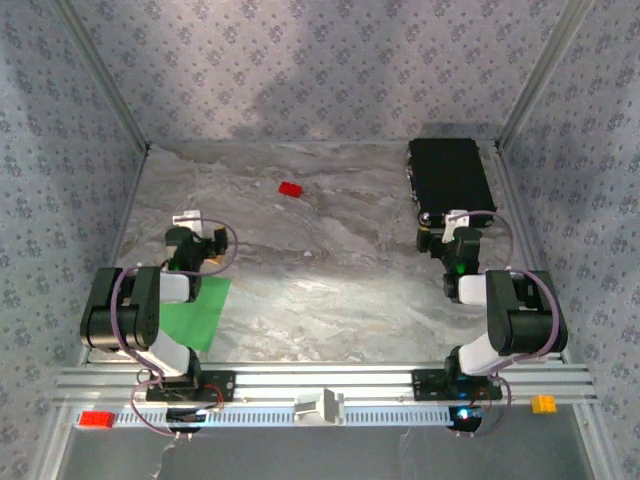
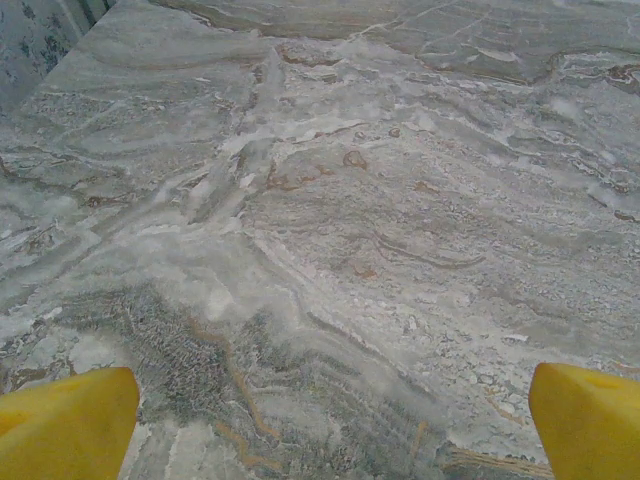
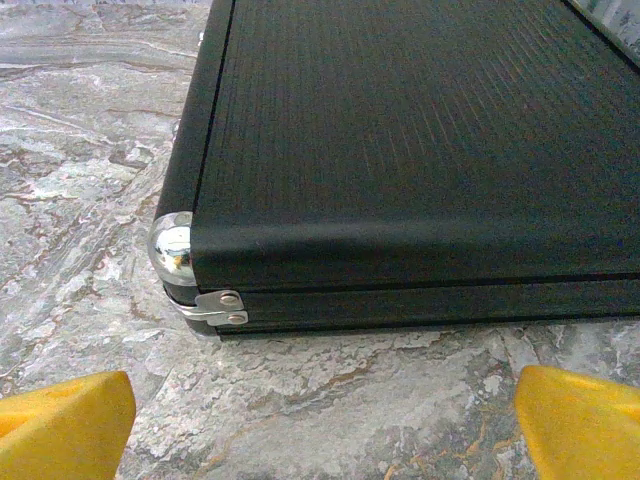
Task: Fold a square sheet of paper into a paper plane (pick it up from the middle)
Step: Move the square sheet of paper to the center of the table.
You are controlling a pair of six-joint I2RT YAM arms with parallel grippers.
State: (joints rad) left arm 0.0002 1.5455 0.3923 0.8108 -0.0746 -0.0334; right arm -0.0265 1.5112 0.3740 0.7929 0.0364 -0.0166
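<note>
Because the square sheet of paper point(image 1: 200, 312) lay flat on the table point(image 1: 330, 270) at its near left edge, partly under the folded left arm point(image 1: 130, 312), a pinch at its middle looked awkward: thin paper could slide or crumple rather than lift. The right hand point(image 1: 452, 228) hovered just short of the black case point(image 1: 450, 172) and might nudge it. Both arms sat folded back, forearms reaching forward; the left hand point(image 1: 193, 232) and the right were spread wide, holding nothing.
</note>
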